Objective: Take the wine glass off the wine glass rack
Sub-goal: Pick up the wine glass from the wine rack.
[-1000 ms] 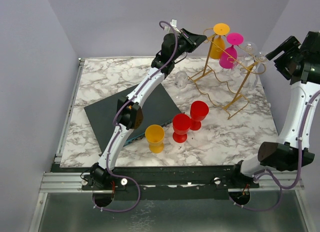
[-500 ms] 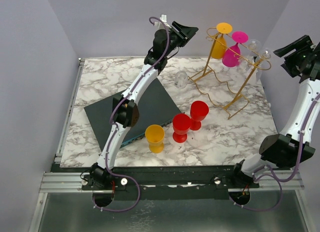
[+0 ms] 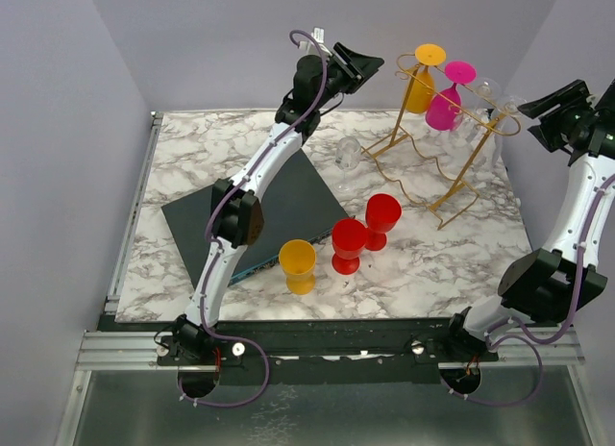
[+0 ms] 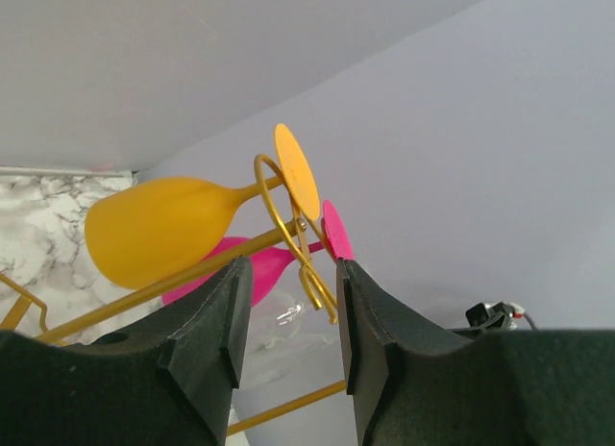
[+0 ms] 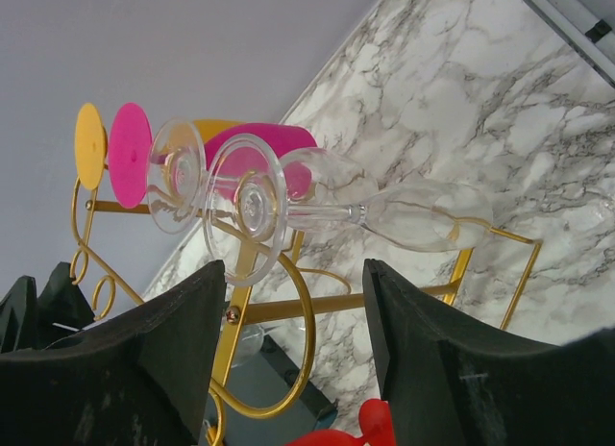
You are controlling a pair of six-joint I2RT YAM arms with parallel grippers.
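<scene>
The gold wire rack (image 3: pixel 452 148) stands at the table's back right. An orange glass (image 3: pixel 419 81), a pink glass (image 3: pixel 446 102) and clear glasses (image 3: pixel 485 95) hang upside down from it. My left gripper (image 3: pixel 363 60) is open and empty, raised just left of the rack's top; in its wrist view the rack's gold scroll end (image 4: pixel 309 263) lies between the fingers (image 4: pixel 216 331), with the orange glass (image 4: pixel 173 225) and pink glass (image 4: pixel 332 230) beyond. My right gripper (image 3: pixel 550 102) is open and empty, right of the rack; its view shows two clear glasses (image 5: pixel 336 201) just ahead.
Two red glasses (image 3: pixel 365 230) and an orange glass (image 3: pixel 298 263) stand on the marble table (image 3: pixel 192 148) in front of the rack. A clear glass (image 3: pixel 348 153) sits left of the rack. A dark mat (image 3: pixel 279 210) lies at centre left. Grey walls close in on three sides.
My left gripper has risen and drawn back to the left of the rack's top. My right gripper has shifted a little sideways and settled slightly lower beside the rack.
</scene>
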